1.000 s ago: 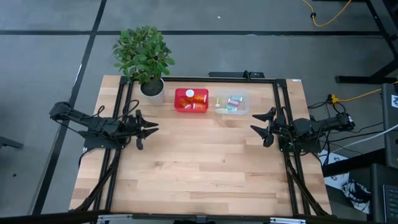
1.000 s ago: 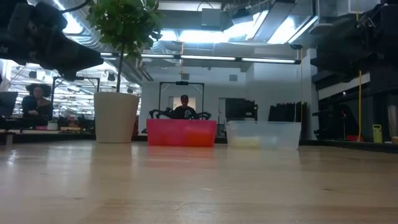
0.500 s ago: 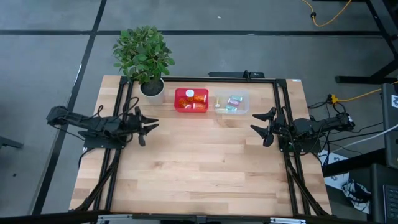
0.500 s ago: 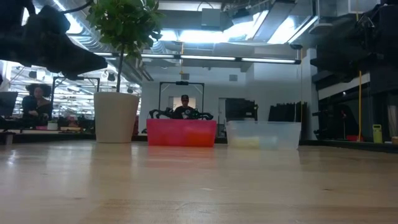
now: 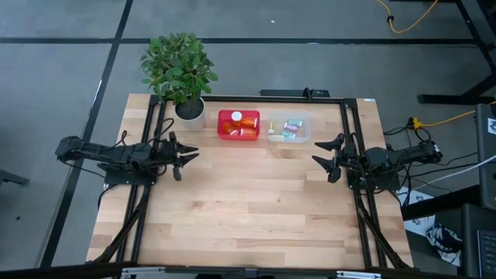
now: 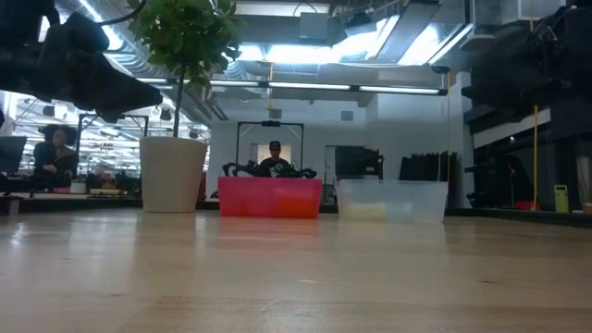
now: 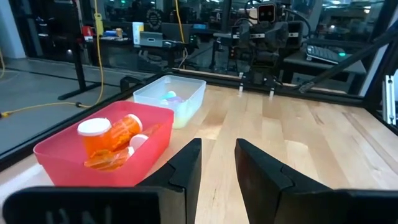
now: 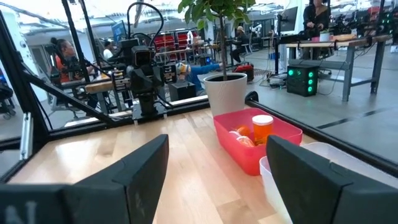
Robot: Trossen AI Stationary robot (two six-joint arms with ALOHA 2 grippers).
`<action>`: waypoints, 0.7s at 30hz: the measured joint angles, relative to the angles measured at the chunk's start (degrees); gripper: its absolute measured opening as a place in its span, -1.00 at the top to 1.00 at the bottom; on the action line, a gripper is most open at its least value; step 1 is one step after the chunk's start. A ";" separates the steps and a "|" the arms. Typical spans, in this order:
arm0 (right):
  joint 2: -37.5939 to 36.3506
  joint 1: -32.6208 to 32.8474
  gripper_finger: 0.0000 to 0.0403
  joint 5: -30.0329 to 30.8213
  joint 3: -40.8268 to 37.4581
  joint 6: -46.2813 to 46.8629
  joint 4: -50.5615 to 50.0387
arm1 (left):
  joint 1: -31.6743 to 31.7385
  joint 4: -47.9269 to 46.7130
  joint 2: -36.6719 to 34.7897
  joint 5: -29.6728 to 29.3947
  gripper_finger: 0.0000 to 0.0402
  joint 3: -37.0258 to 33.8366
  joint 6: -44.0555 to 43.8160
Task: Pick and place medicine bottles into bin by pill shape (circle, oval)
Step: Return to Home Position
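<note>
Orange medicine bottles [image 5: 244, 122] with white caps lie in a red bin [image 5: 223, 124] at the table's far edge. Pastel bottles [image 5: 291, 125] lie in a clear bin [image 5: 304, 132] beside it. My left gripper [image 5: 192, 155] hovers at the table's left side, slightly open and empty, pointing level toward the right. The left wrist view shows its fingers [image 7: 186, 168] close together, with the orange bottles [image 7: 121, 130] off to one side. My right gripper [image 5: 319, 160] hovers at the table's right side, open with nothing between its fingers [image 8: 143, 168].
A potted plant [image 5: 190, 112] stands at the far left corner next to the red bin. Black frame rails [image 5: 151, 194] run along both sides of the table. The wooden tabletop [image 5: 256, 201] between the arms is bare. People show in the room beyond the table.
My left arm has swung a little about its base, its rear end drifting toward the near edge and its gripper nosing slightly toward the far edge, still slightly open and empty.
</note>
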 joint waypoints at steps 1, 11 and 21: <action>0.00 0.00 -0.34 0.00 0.00 -0.66 0.00 | 0.00 0.00 0.00 0.08 0.54 0.00 0.19; -0.02 0.02 -0.34 2.36 0.02 -3.49 0.12 | 0.00 0.02 0.00 0.06 0.54 0.00 0.37; 0.30 0.00 -0.34 4.56 0.02 3.91 0.11 | 0.00 0.02 0.00 0.06 0.54 0.00 0.37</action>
